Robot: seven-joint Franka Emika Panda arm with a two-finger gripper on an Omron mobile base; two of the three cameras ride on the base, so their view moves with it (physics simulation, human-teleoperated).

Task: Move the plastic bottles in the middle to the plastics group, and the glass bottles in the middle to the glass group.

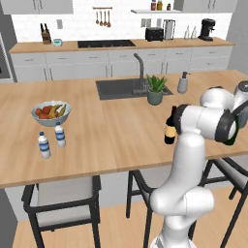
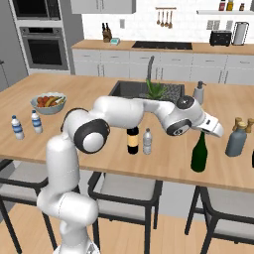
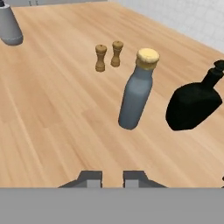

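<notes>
While the gripper (image 3: pixel 112 178) hangs over the counter (image 3: pixel 52 127) with jaws nearly closed on nothing, the grey-blue bottle (image 3: pixel 136 92) stands just ahead of the tips. A green wine bottle (image 2: pixel 199 153) stands just beside the hand, the tan-labelled bottle (image 2: pixel 132 140) and plain plastic bottle (image 2: pixel 147 141) well behind.

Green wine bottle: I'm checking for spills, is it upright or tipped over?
Upright: in the right base view the green wine bottle stands vertical on the counter, neck pointing up.
</notes>
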